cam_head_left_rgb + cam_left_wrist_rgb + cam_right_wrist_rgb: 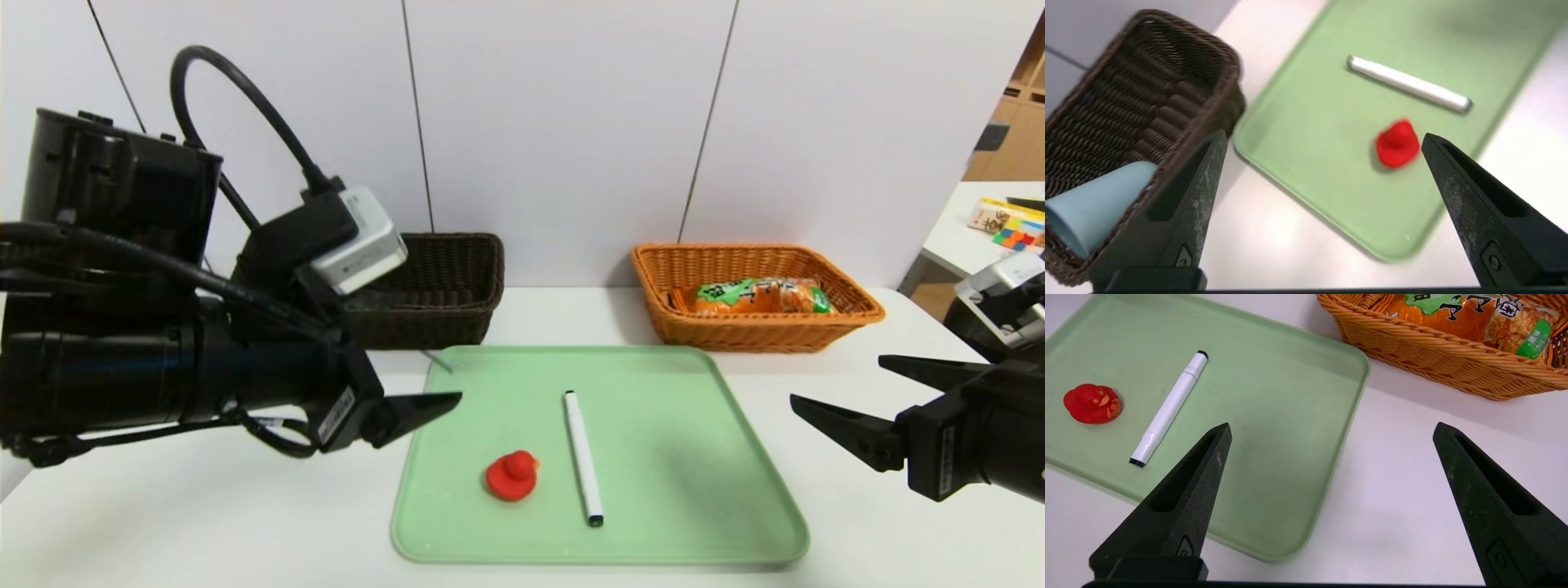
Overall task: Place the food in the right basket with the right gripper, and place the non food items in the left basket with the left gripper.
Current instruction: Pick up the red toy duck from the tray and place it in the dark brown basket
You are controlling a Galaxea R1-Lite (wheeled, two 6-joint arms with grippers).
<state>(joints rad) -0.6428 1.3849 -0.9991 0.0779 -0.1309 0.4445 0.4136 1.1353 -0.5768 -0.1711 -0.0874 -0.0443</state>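
Note:
A green tray (678,457) lies mid-table and carries a red duck toy (512,475) and a white marker (583,457). Behind it to the left stands the dark brown left basket (441,286), with a light blue cup (1094,200) lying inside. The orange right basket (755,331), behind to the right, holds an orange snack packet (755,296). My left gripper (1325,134) hangs open and empty above the table at the tray's left edge, just in front of the brown basket. My right gripper (836,380) is open and empty, raised beside the tray's right edge.
The white table (204,523) runs back to a white panel wall close behind both baskets. A second white table with colourful boxes (1008,224) stands at the far right.

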